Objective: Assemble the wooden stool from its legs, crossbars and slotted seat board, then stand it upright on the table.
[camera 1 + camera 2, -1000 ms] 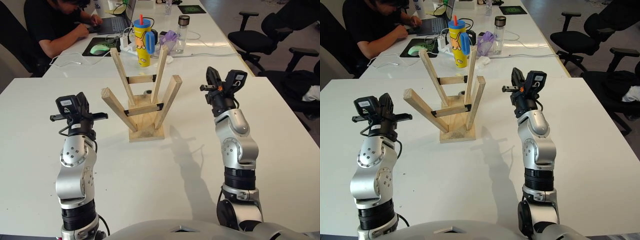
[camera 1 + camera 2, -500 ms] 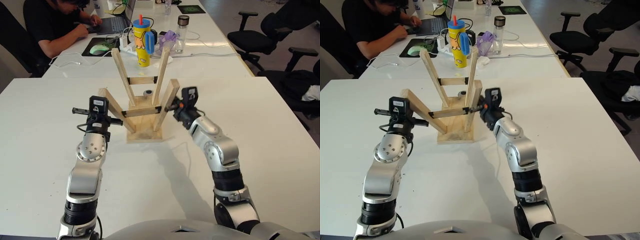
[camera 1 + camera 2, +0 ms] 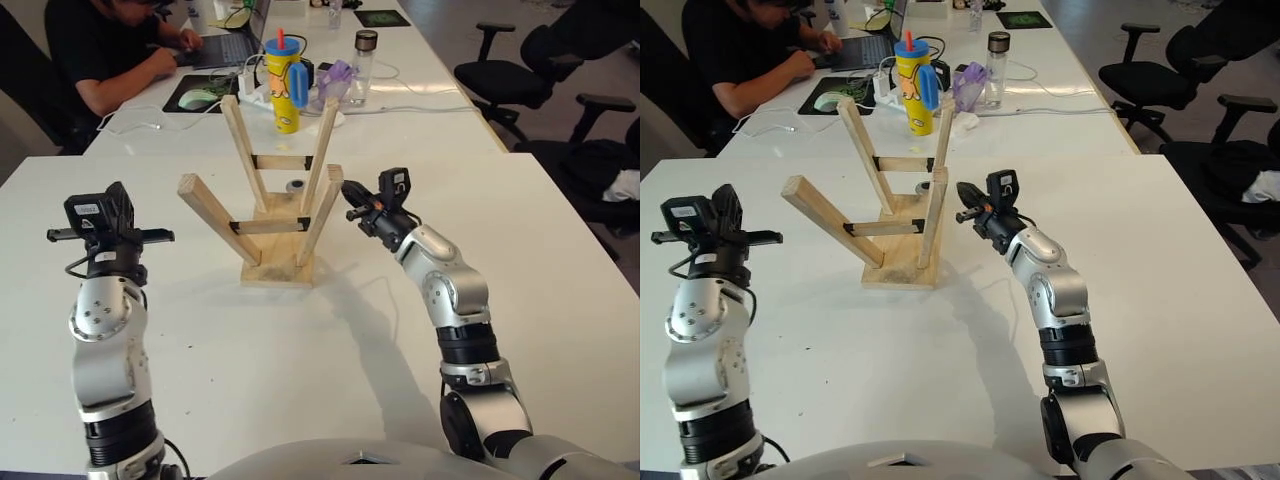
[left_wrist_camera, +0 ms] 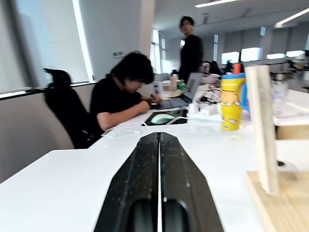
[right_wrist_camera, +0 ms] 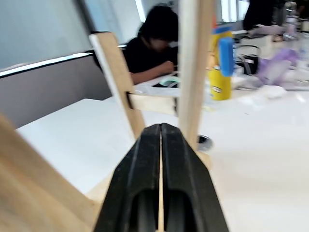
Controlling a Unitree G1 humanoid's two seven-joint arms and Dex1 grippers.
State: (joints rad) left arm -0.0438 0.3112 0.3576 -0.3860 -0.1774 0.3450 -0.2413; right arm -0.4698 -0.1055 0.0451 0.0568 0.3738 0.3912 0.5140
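The wooden stool (image 3: 275,268) sits upside down mid-table, seat board flat and legs pointing up, joined by crossbars (image 3: 272,226). One leg (image 3: 218,218) splays out toward the left. My right gripper (image 3: 346,187) is shut and hangs just right of the top of the near right leg (image 3: 322,205); I cannot tell whether it touches. In the right wrist view its closed fingers (image 5: 160,145) point toward the far legs. My left gripper (image 3: 113,200) is shut and held up well left of the stool. The left wrist view shows a leg (image 4: 264,125) off to one side.
A yellow cup with a red straw (image 3: 285,85), a clear bottle (image 3: 364,62), cables and a person at a laptop are on the far table. A small round item (image 3: 295,185) lies behind the stool. Office chairs (image 3: 520,70) stand on the right.
Both grippers were at the stool half a second ago. The left arm has pulled back to the left, the right gripper has eased off to the right, and the stool has shifted slightly left.
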